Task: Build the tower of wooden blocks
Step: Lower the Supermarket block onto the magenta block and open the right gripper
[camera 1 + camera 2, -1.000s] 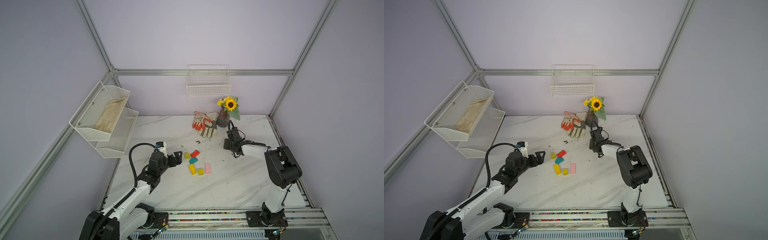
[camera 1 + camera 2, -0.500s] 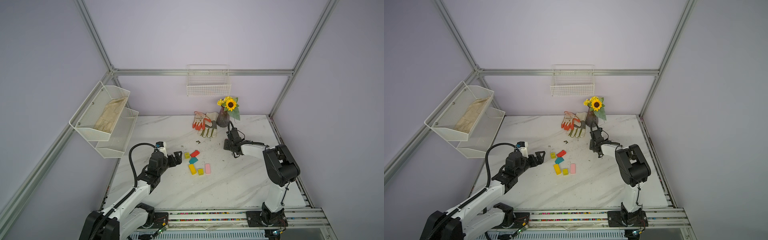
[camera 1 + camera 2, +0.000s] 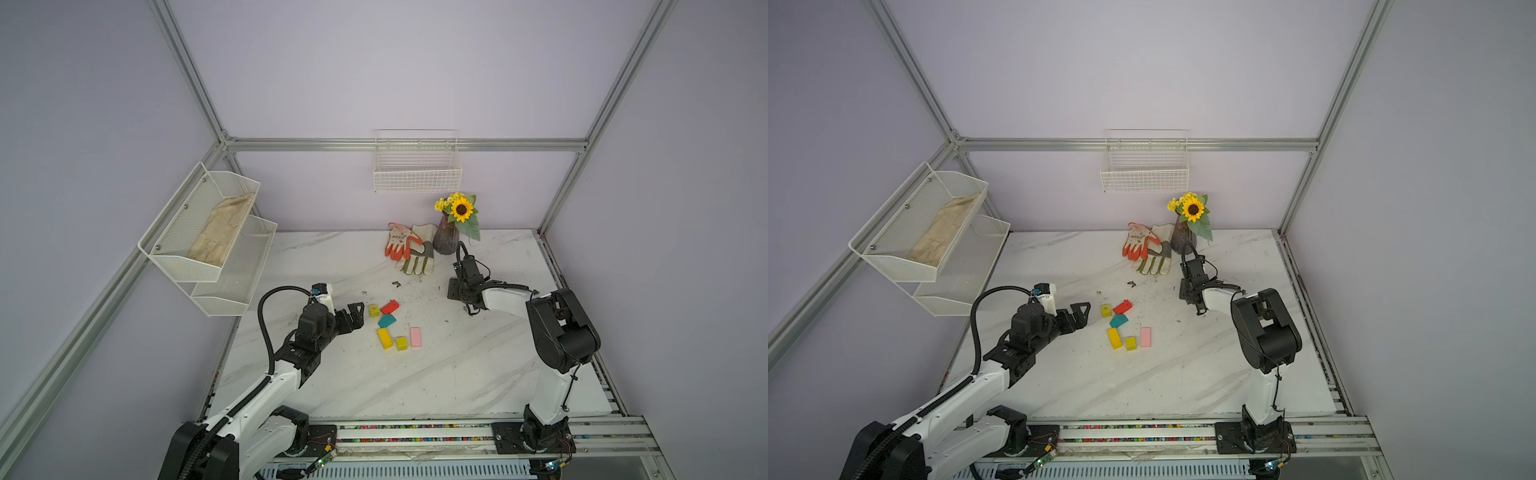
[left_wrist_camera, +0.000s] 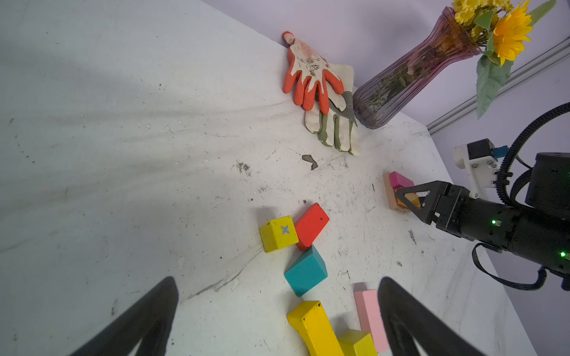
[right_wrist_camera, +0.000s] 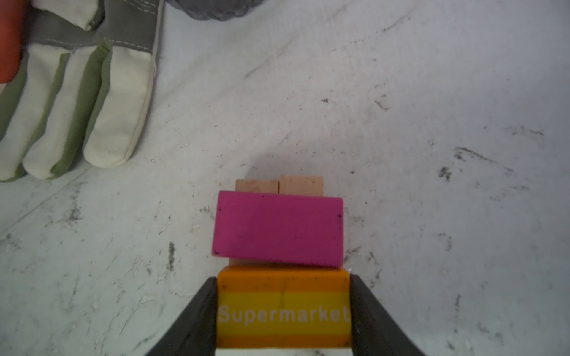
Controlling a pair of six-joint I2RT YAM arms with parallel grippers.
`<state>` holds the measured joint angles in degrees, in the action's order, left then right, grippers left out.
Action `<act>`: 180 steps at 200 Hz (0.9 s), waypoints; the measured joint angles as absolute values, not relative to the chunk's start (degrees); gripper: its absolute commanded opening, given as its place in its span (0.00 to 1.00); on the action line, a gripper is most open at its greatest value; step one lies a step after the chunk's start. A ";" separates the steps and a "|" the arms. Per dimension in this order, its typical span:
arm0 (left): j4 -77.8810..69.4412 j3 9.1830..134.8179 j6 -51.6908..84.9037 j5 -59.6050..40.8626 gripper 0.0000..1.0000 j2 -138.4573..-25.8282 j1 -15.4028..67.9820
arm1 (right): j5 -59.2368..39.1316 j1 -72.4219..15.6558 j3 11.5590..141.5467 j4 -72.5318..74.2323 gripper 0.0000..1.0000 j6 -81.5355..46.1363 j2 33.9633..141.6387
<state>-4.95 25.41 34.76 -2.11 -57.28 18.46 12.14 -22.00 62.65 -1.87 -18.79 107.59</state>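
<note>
Orange block (image 5: 283,308), clamped in the right claw (image 5: 283,279), lies parallel beside the magenta block (image 5: 277,228) on the tan base (image 5: 302,185); left claw (image 3: 353,318) gapes empty, well apart.

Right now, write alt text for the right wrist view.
Right fingers clamp an orange block marked Supermarket, next to a magenta block lying on two tan blocks. A glove and the vase base sit farther off on the scuffed table.
</note>
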 measured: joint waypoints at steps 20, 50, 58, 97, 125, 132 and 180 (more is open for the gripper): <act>-4.95 25.41 34.76 -2.11 0.99 -57.43 18.46 | 11.68 -22.00 62.92 -1.78 0.56 -18.81 107.66; -4.62 25.78 34.79 -2.13 1.00 -57.67 18.46 | 11.46 -22.00 63.26 -1.28 0.59 -18.92 108.25; -4.60 26.09 34.79 -2.13 1.00 -57.82 18.46 | 11.49 -22.00 63.26 -1.08 0.60 -18.94 108.33; -4.67 26.94 34.79 -2.13 1.00 -57.89 18.46 | 11.53 -22.00 63.37 -1.06 0.65 -19.09 108.33; -4.62 26.94 34.76 -2.13 1.00 -57.98 18.46 | 11.60 -22.00 63.37 -1.06 0.70 -19.25 108.33; -4.62 26.94 34.76 -2.13 1.00 -57.98 18.46 | 11.64 -22.00 63.37 -1.06 0.71 -19.25 108.33; -4.62 26.94 34.79 -2.15 1.00 -58.13 18.46 | 11.75 -22.00 63.37 -1.06 0.71 -19.22 108.36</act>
